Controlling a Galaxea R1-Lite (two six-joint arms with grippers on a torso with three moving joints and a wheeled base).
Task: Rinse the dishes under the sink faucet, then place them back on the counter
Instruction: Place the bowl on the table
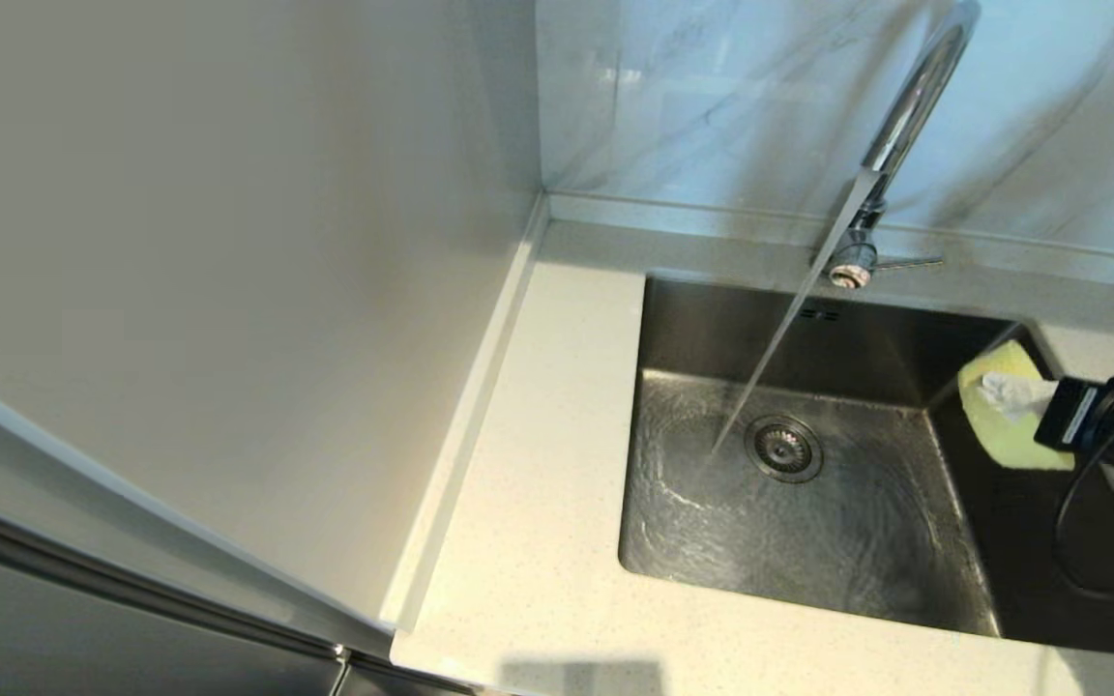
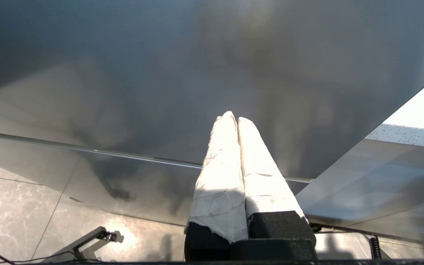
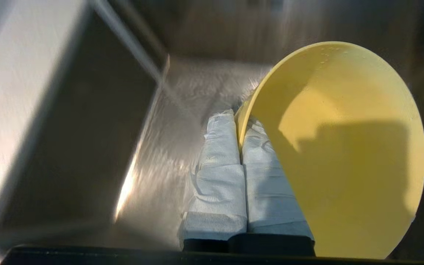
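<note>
My right gripper [image 1: 997, 391] [image 3: 238, 119] is shut on the rim of the pale-yellow bowl [image 1: 1007, 414] [image 3: 344, 147], holding it tilted over the right side of the steel sink [image 1: 895, 561]. The chrome faucet [image 1: 905, 126] runs; its stream [image 1: 770, 358] falls to the basin floor left of the drain strainer [image 1: 783, 448], clear of the bowl. The counter [image 1: 538, 503] lies left of the basin. The plate and the chopsticks are out of view. My left gripper [image 2: 234, 118] is shut on nothing, parked down beside a grey cabinet front, and does not show in the head view.
A tall pale cabinet side [image 1: 228, 271] rises along the counter's left edge. The grey-veined marble wall [image 1: 712, 97] stands behind the sink. A black cable [image 1: 1079, 522] loops from my right wrist over the sink's right edge.
</note>
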